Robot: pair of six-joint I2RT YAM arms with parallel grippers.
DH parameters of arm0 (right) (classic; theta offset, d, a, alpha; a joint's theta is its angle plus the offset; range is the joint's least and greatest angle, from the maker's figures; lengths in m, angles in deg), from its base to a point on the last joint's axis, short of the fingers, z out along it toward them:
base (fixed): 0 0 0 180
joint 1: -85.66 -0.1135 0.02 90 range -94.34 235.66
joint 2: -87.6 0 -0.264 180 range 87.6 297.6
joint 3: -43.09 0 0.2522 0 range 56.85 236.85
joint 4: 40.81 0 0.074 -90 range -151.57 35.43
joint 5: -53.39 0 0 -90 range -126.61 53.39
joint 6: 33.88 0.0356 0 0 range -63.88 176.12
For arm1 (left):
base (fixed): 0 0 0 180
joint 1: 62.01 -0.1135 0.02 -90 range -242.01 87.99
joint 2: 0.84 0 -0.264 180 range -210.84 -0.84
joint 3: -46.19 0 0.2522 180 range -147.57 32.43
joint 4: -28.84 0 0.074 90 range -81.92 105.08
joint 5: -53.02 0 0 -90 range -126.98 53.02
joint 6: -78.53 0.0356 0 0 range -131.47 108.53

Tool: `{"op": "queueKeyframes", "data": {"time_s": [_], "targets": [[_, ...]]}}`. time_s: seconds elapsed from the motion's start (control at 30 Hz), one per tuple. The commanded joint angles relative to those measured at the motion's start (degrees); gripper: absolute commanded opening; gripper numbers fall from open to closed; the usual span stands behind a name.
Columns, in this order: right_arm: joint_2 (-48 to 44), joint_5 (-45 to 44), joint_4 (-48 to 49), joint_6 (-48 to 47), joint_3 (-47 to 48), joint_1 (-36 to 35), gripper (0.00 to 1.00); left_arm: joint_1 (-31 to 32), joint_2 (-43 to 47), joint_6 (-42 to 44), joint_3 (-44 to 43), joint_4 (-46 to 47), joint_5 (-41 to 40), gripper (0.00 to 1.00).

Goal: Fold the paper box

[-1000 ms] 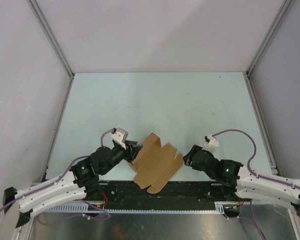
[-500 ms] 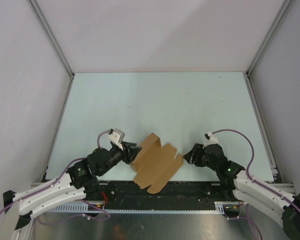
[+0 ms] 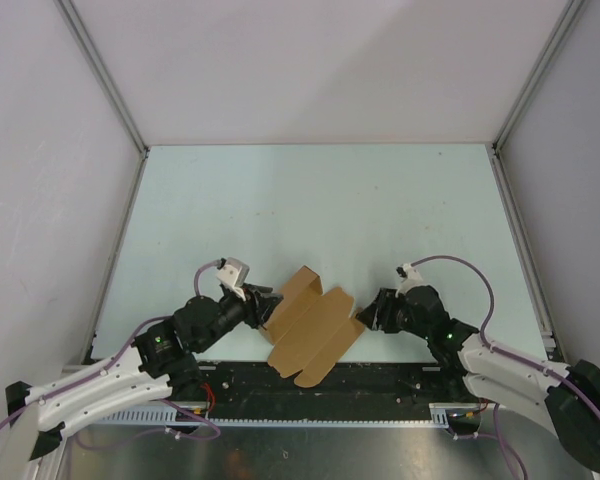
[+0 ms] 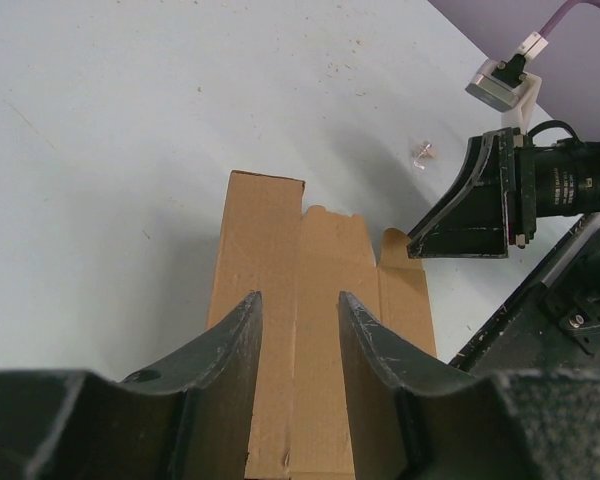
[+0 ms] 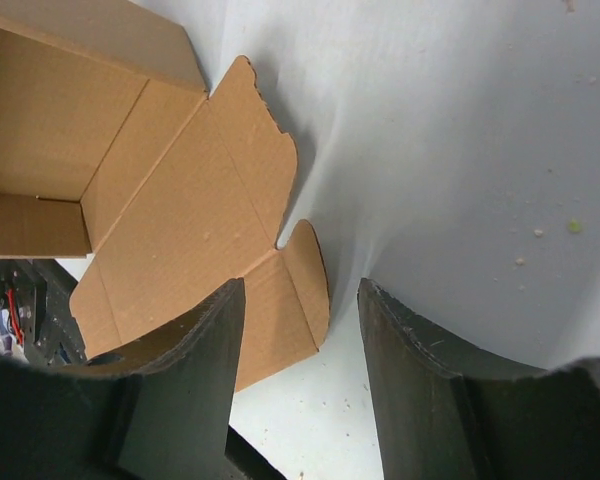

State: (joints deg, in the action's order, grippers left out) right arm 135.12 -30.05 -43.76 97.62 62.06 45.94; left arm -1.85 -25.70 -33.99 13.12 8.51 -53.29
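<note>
The top view looks down from above and behind; both wrist views closely face the paper box (image 3: 315, 330).

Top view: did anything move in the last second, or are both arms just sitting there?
The right arm swung round, its wrist shifting a little left, while the right gripper stayed open at the paper box's right edge. Nothing was grabbed or let go. The left gripper at the box's left side and the box itself look unchanged.

Arms low, reaching inward — left tool (image 3: 269, 301) and right tool (image 3: 366, 313) parted (unclamped).
</note>
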Motion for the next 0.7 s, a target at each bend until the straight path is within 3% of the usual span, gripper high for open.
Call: {"op": "queueKeyframes", "data": {"time_s": [0.0, 0.13, 0.23, 0.37, 0.43, 0.67], "targets": [[3.4, 1.7, 5.1, -1.4, -0.6, 0.2, 0.54, 0.2, 0.5, -1.2, -0.6, 1.0, -0.4, 0.42], [4.8, 1.3, 5.7, -1.3, -0.2, 0.1, 0.53, 0.2, 0.7, -1.1, -0.6, 1.1, -0.4, 0.42], [0.5, -3.7, -0.2, -0.5, 1.2, 0.1, 0.54, 0.1, 0.9, -1.0, -0.5, 1.0, -0.6, 0.42], [-10.2, -16.2, -19.4, 2.1, 7.0, 0.2, 0.57, 0.1, 1.0, -0.9, -0.3, 1.0, -0.9, 0.42], [-14.6, -22.4, -24.7, 3.2, 11.1, 0.3, 0.57, 0.1, 1.1, -0.9, -0.3, 1.0, -0.9, 0.42], [-13.7, -29.2, -37.5, 5.3, 17.6, 2.6, 0.57, 0.2, 1.6, -0.9, 0.2, 1.0, -1.3, 0.42]]}}
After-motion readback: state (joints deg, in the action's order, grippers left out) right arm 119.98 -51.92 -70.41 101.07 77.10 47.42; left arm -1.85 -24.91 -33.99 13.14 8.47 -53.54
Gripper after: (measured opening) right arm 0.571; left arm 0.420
